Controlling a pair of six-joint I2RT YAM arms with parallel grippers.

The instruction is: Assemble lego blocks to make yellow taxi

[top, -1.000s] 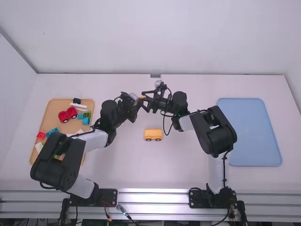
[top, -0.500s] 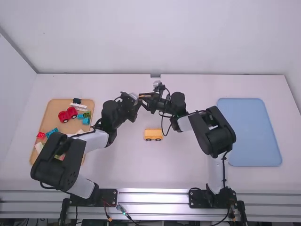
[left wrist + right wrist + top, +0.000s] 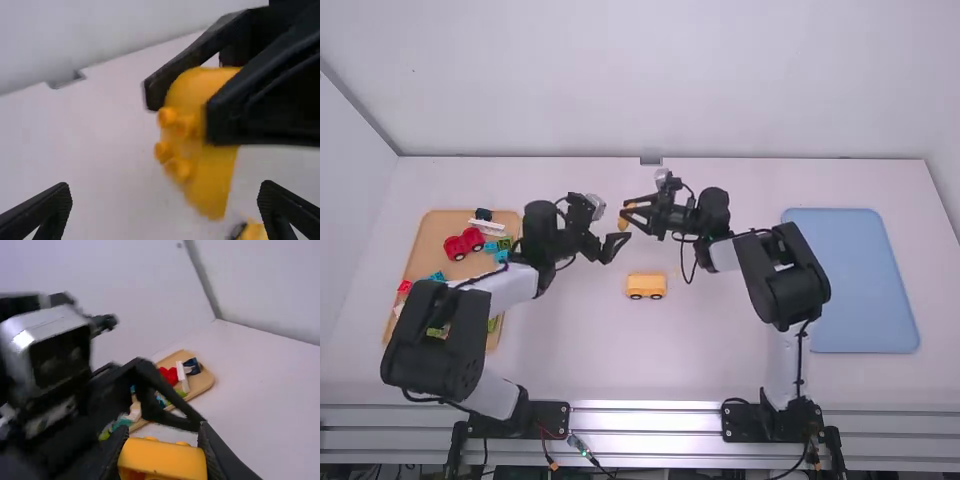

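Yellow plastic wheeled base point(image 3: 646, 286) lies crosswise; beyond it, right gripper point(image 3: 162, 437) clamps yellow studded block point(image 3: 162, 459)! Left gripper point(image 3: 618, 250) nearer, fingers spread!

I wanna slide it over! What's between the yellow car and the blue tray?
The high view shows table between yellow car and blue tray, with the right arm's elbow above.

The right gripper point(image 3: 627, 212) holds a studded yellow block point(image 3: 215, 170). Beyond the left gripper's point(image 3: 618, 248) spread fingers lies perhaps a yellow car body point(image 3: 254, 232).
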